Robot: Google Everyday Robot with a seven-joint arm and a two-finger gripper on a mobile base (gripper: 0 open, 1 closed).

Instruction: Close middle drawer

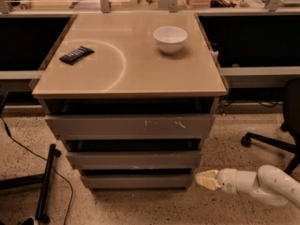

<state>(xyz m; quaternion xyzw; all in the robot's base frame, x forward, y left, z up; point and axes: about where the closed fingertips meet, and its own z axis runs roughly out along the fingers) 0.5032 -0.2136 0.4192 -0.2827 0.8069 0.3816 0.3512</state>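
The middle drawer (133, 160) is a wide, shallow grey front with pale chips on its lower edge, and a dark gap shows above it. It sits between the taller scratched top front (131, 125) and the narrow bottom front (136, 181). My gripper (202, 179) is low at the right, just off the right end of the bottom front and below the middle drawer's right corner. Its cream tips point left, pressed together with nothing between them. It does not touch the middle drawer.
The cabinet's tan top (140, 74) carries a white bowl (170, 39) and a dark snack bar (76, 54). An office chair base (267, 142) stands at the right. A black stand leg (47, 182) and a cable lie on the floor at the left.
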